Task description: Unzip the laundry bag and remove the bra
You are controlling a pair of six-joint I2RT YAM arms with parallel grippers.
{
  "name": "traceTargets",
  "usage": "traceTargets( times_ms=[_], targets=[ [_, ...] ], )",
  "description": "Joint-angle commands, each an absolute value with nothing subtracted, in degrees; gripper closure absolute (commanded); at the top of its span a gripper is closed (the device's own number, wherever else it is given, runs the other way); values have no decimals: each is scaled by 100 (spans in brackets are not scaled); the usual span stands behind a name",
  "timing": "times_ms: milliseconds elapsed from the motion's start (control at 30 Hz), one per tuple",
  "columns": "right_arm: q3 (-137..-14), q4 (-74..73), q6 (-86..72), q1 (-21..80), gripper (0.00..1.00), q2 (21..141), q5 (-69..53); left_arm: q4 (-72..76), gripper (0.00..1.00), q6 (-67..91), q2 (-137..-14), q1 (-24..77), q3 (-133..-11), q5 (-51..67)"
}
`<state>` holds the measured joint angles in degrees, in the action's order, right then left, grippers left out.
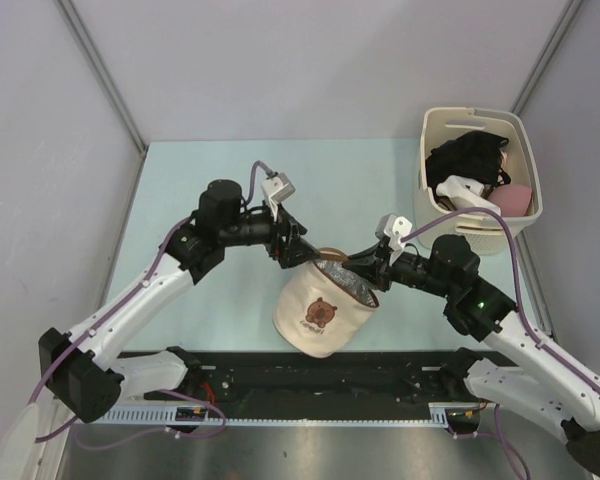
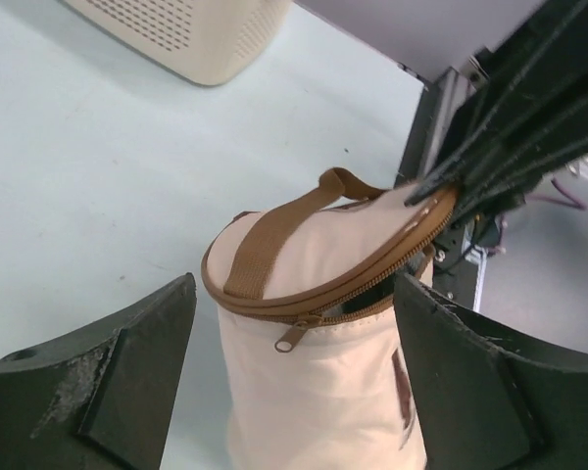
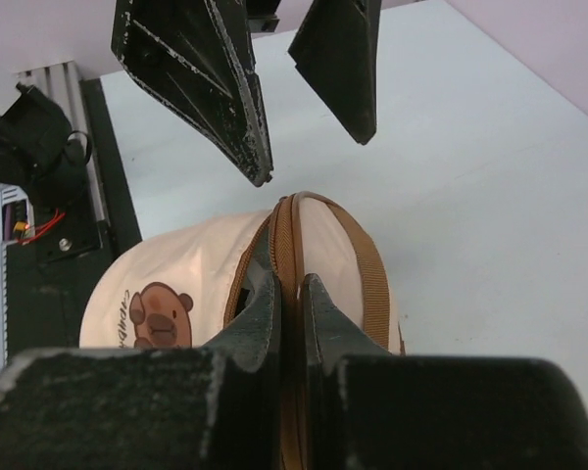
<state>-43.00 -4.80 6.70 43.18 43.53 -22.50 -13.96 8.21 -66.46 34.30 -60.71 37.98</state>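
Item: laundry bag [image 1: 325, 305], mid tabletop toward the near edge, lid partly unzipped. Right fingers [image 3: 255, 333]: pressed together on the lid's brown trim [image 3: 292, 235]. Left fingers [image 2: 127, 362]: spread, nearer the zipper pull [image 2: 294, 335], which lies between them.

1. the cream-beige drum-shaped cloth laundry bag [image 1: 320, 315] looks soft, matt and finely woven, with a greyish, faintly shiny lining inside.
2. its brown strap handle [image 2: 265, 245] is ribbed woven webbing.
3. the pale blue-green counter [image 1: 210, 180] is smooth and matt.
4. the cream perforated basket [image 2: 196, 39] is rigid plastic with a slight sheen.
5. the jaws of the left gripper [image 3: 312, 159] are matt black plastic, scuffed pale along the edges.
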Motion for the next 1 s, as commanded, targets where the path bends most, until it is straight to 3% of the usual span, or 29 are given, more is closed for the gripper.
traceTargets(
  times_ms=[0,200,500,600,733,967],
  targets=[
    [-4447,-264,879,3885,100,4359,-3339,-1896,15,115,-6881,3419,-6293,4711],
    [-4447,-61,791,3709,100,4491,-3559,-2066,16,-62,-7066,3419,-6074,5308],
    [-4447,211,738,3656,100,4597,-3744,-1582,22,18,-7163,3419,-5713,5203],
    [-4439,220,738,3630,100,4623,-3770,-1486,30,-106,-7294,3419,-5713,5203],
    [-4439,158,738,3595,100,4632,-3779,-1327,50,-70,-7234,3428,-5669,5195],
    [-4439,158,756,3551,100,4649,-3867,-1450,55,-70,-6996,3410,-5643,4616]
  ],
)
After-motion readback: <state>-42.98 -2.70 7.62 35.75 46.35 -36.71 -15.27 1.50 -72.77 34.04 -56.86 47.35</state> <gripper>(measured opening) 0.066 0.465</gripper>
